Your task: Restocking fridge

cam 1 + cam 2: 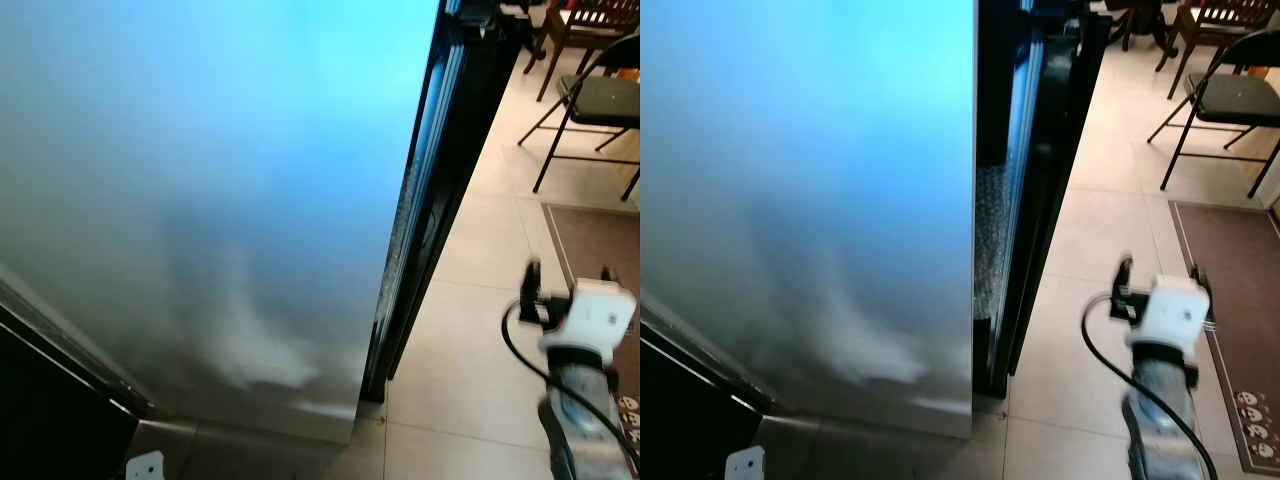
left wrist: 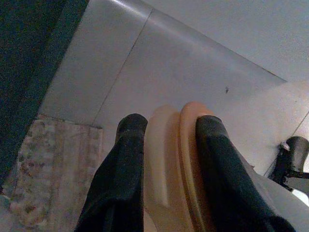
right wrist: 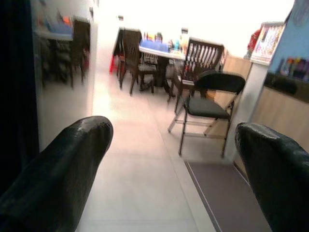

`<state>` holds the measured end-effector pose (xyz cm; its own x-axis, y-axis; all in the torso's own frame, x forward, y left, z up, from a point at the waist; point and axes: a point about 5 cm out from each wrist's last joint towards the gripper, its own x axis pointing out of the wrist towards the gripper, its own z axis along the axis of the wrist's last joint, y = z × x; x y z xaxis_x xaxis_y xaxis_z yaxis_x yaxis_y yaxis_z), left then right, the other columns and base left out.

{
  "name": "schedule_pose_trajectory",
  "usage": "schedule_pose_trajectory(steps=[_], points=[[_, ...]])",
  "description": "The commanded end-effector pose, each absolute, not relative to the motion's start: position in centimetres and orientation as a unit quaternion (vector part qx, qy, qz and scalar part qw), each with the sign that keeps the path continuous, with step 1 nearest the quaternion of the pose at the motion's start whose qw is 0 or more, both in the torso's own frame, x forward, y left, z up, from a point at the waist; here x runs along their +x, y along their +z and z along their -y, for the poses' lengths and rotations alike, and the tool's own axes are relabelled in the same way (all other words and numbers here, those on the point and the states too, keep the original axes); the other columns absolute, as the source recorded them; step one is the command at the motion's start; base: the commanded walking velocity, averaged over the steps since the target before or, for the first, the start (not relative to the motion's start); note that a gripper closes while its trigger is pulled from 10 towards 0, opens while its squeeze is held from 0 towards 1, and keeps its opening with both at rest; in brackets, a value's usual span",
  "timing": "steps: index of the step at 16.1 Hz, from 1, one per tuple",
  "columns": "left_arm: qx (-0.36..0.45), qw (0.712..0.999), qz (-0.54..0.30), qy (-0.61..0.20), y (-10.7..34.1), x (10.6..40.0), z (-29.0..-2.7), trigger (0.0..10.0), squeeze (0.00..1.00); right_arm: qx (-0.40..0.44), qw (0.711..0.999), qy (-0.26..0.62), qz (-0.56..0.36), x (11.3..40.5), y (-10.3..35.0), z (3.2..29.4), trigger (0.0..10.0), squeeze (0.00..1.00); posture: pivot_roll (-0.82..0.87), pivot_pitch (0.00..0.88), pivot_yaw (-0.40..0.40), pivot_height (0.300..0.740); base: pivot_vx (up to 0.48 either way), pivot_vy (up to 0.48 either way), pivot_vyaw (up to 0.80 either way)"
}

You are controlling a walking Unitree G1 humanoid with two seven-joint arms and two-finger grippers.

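Left tool [image 2: 166, 145] clamped around one peach-coloured item [image 2: 174, 159]; right tool [image 3: 169, 169] spread, empty, beside one fridge door [image 1: 200, 200].

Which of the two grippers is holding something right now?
The left gripper: its fingers clamp a pale peach-coloured object. The right gripper is open, with only floor and a folding chair between its fingers.

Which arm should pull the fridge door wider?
Probably right: the right end effector is open and empty beside the fridge door edge; the left end effector grips a pale orange item.
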<state>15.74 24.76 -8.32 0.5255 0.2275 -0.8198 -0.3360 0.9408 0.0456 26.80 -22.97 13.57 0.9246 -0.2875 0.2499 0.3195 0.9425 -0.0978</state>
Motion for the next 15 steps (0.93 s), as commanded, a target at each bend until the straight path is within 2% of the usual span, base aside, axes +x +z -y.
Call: schedule_pose_trajectory(steps=[1,3,4,5,9,15], points=[[-0.055,0.865,-0.472,0.161,-8.6,15.0,-24.8,10.0,0.0,-0.057,0.984,-0.119,0.119,26.7,14.7,20.6,10.0,0.0,-0.16,0.035,0.061,0.74,0.0,0.0,0.0],[-0.054,0.864,-0.474,0.159,-8.7,14.9,-24.7,10.0,0.0,-0.075,0.991,-0.043,0.104,26.7,15.2,17.9,10.0,0.0,-0.15,0.039,0.058,0.74,0.0,0.0,0.0],[-0.054,0.865,-0.474,0.157,-8.7,14.9,-24.7,10.0,0.0,-0.087,0.991,-0.025,0.103,26.6,15.4,17.5,10.0,0.0,-0.15,0.046,0.057,0.74,0.0,0.0,0.0],[-0.055,0.865,-0.474,0.157,-8.7,14.9,-24.7,10.0,0.0,-0.02,0.996,-0.028,0.088,26.3,15.4,18.1,10.0,0.0,-0.16,0.05,0.054,0.74,0.0,0.0,0.0],[-0.053,0.864,-0.476,0.155,-8.7,14.8,-24.7,10.0,0.0,0.005,0.999,-0.041,0.036,26.5,14.0,19.8,10.0,0.0,-0.17,0.056,0.064,0.74,0.0,0.0,0.0],[-0.052,0.864,-0.476,0.155,-8.7,14.8,-24.7,10.0,0.0,0.016,0.999,-0.027,0.013,27.4,13.1,20.1,10.0,0.0,-0.16,0.055,0.06,0.74,0.0,0.0,0.0]])
